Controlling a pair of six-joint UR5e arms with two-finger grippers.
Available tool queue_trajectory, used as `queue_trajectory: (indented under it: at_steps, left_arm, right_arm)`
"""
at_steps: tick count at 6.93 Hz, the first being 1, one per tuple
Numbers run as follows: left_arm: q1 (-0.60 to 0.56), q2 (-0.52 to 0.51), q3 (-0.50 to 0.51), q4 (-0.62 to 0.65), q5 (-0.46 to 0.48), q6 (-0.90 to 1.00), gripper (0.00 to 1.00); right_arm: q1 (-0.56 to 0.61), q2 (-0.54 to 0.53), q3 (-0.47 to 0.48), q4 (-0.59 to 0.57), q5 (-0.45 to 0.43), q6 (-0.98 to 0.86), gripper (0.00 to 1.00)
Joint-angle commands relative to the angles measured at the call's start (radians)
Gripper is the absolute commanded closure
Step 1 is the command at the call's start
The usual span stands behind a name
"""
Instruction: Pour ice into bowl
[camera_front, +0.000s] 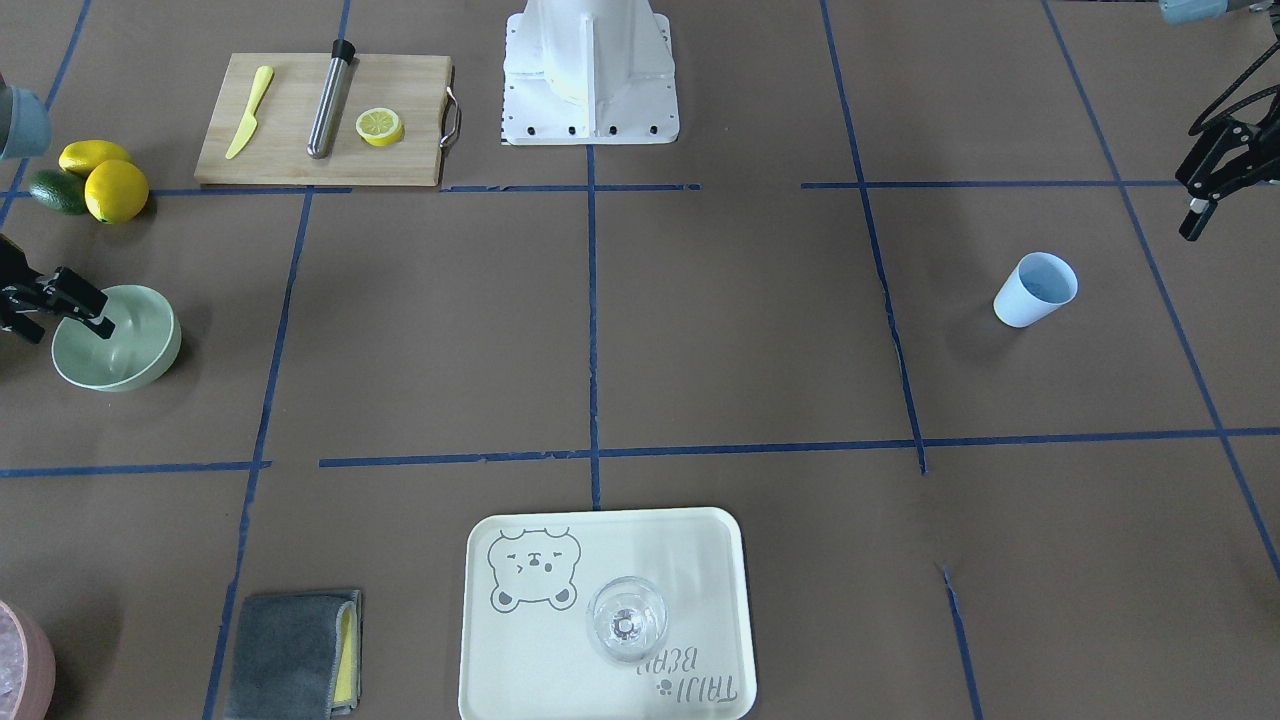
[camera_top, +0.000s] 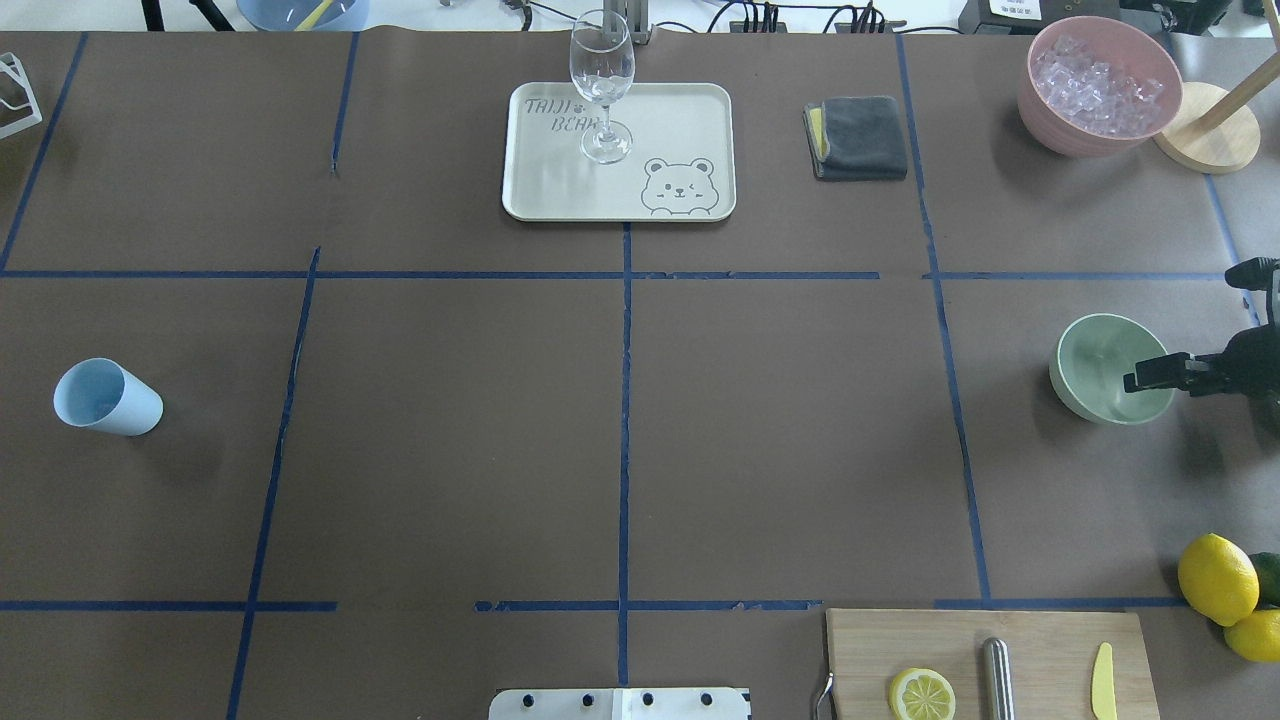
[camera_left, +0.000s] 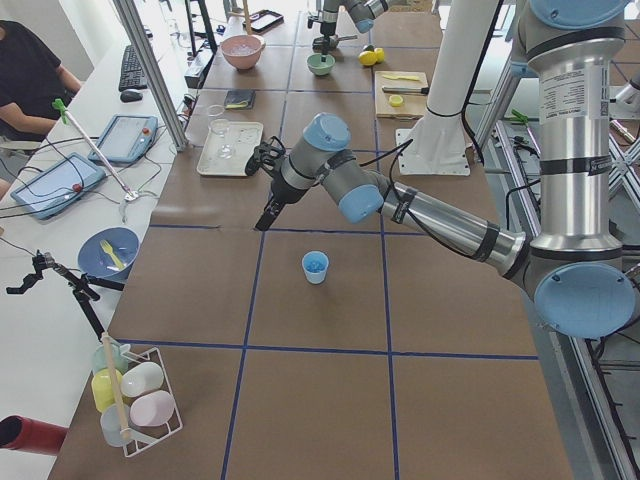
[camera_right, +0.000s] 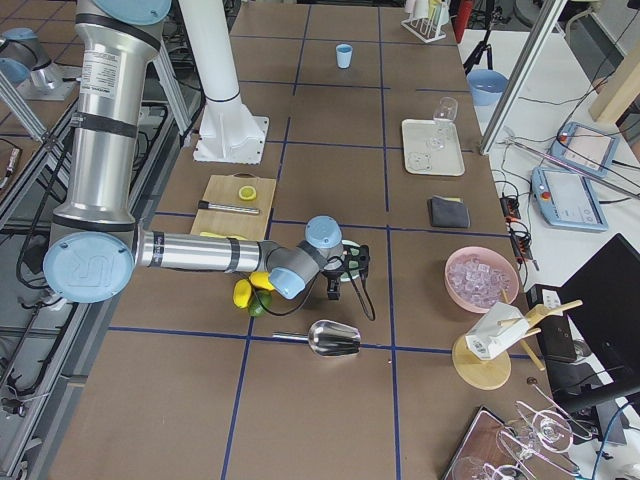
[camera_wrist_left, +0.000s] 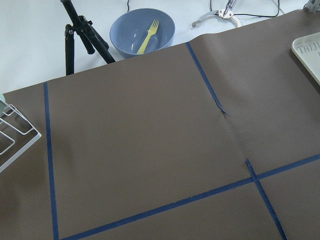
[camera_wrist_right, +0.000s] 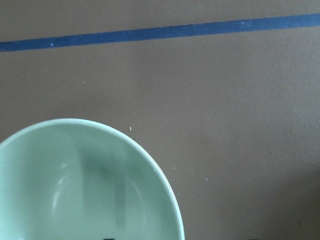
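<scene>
At the robot's right end of the table (camera_front: 740, 320), the bowl (camera_front: 150, 368) stands upright near the lemons (camera_front: 115, 190).

The front-facing view shows the right hand (camera_front: 68, 318) at the bowl's outer edge, with one finger (camera_front: 98, 324) reaching down inside the rim. The jaws do not yet grip that rim. The right wrist view shows only the bowl's smooth green inside and bare table beyond it.

The left hand (camera_front: 1195, 205) is outside the overhead frame. The front-facing and exterior left views show it hanging above the table, just beyond the light blue cup (camera_front: 1035, 290). The hand is wide open. The cup stands well apart from the bowl, and it does not hold the ice.

Only the exterior right view shows a metal scoop (camera_right: 335, 338) lying beside the right arm. The overhead view shows the whole pink container (camera_top: 1060, 135) and its whitish cubes; the front-facing view shows only its edge.
</scene>
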Motion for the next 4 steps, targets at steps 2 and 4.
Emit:
queue_trajectory:
  at_steps: [2,4]
  left_arm:
    - [0.004,-0.003,0.004,0.000,0.002,-0.003,0.00]
    - [0.054,-0.002,0.001,-0.005,0.054,-0.064,0.00]
  right_arm:
    - [-0.001,-0.004,0.005,0.010,0.023,-0.008,1.00]
    - [0.063,0.010,0.015,0.007,0.160,-0.001,1.00]
